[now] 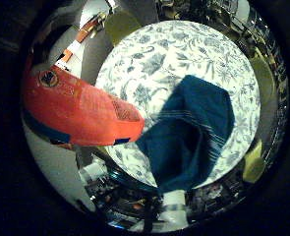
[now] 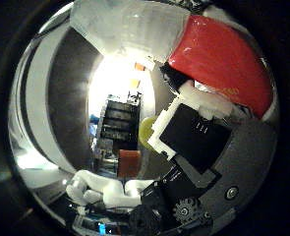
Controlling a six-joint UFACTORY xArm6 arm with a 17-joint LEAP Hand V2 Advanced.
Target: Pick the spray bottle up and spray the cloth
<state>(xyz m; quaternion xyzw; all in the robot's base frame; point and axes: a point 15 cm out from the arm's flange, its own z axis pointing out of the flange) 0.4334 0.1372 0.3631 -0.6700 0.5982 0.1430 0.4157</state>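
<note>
The spray bottle (image 1: pixel 75 110) is red with a dark blue band and lies close against my palm; in the thumb side view its red part (image 2: pixel 218 54) joins a translucent white part (image 2: pixel 125 24). My right hand (image 2: pixel 193 142) has its black and white fingers curled against the bottle. The bottle is held up above a round table. A dark blue cloth (image 1: pixel 193 132) with thin pale stripes lies crumpled on the floral tablecloth (image 1: pixel 149 59), below and beside the bottle. One white fingertip (image 1: pixel 174 204) shows past the cloth's end.
Yellow-green chairs (image 1: pixel 120 24) (image 1: pixel 262 73) (image 1: pixel 255 164) stand around the round table. Beyond the table's edge lies cluttered floor. The thumb side view looks out at dark shelving (image 2: pixel 117 123), an orange box (image 2: pixel 130 162) and a bright light.
</note>
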